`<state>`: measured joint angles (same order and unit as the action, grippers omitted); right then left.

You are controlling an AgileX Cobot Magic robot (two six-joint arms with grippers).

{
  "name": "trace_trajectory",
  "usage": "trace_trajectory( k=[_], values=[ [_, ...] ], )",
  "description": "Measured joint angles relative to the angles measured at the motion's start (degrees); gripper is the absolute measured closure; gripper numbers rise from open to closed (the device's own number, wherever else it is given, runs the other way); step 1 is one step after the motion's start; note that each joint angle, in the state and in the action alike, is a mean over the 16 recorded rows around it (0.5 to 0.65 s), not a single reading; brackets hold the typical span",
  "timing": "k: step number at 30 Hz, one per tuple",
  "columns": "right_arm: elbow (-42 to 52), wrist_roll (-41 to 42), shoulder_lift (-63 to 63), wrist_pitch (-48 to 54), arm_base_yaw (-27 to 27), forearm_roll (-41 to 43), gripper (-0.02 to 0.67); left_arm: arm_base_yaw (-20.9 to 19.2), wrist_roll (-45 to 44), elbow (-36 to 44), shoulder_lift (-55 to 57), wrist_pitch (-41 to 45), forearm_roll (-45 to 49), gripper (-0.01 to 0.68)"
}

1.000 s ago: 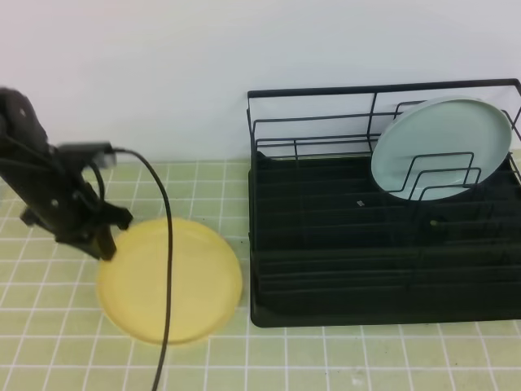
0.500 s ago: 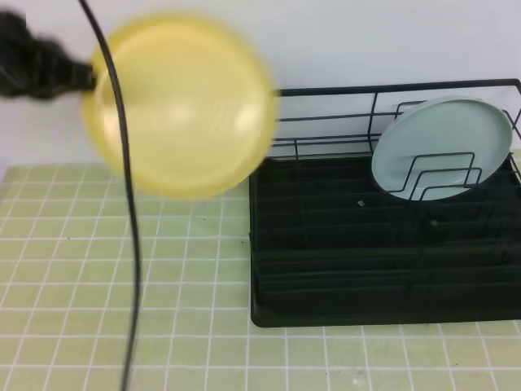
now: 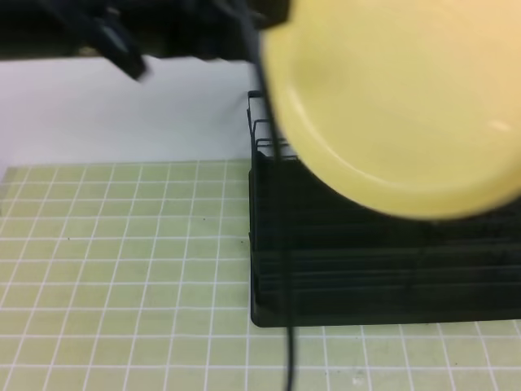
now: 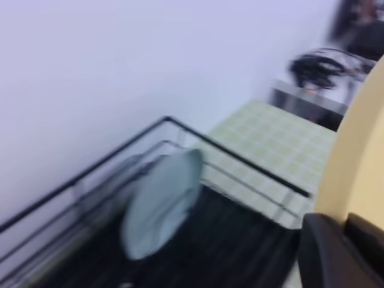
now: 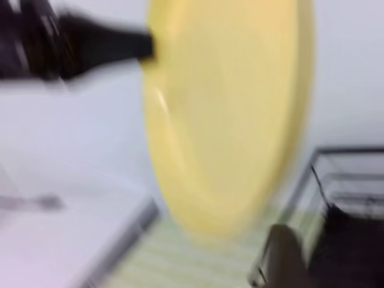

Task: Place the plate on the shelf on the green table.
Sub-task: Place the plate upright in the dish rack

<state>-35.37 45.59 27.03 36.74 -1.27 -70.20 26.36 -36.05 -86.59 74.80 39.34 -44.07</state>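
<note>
Plate point(image 3: 399, 106) — clamped in left pincer point(image 3: 273, 16) — now up over shelf point(image 3: 383, 269); right pincer's state unclear.

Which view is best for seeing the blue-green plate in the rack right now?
Left wrist view: the blue-green plate shows at an angle, standing in the rack, though blurred. In the exterior high view the raised yellow plate hides it completely. The right wrist view shows only a corner of the rack, no blue-green plate.

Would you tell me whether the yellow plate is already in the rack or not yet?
Not yet: the yellow plate hangs in the air in front of the black rack, gripped at its rim by the left hand.
</note>
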Motion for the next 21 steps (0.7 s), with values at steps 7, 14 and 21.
trace_trajectory(
  k=[7, 14, 21],
  values=[
    [0.0, 2.7, 0.1, -3.7, 0.0, -7.5, 0.225, 8.4, -1.0, 0.1, 1.7, -3.7, -0.4, 0.672],
    [0.0, 5.1, 0.1, -6.1, 0.0, -11.5, 0.217, 12.5, -2.6, 0.2, 2.8, -6.0, -1.9, 0.672],
    [0.0, 7.0, 0.1, -6.5, 0.1, -11.8, 0.379, 13.5, -6.0, 0.2, 3.0, -5.7, -5.7, 0.671]
  ],
)
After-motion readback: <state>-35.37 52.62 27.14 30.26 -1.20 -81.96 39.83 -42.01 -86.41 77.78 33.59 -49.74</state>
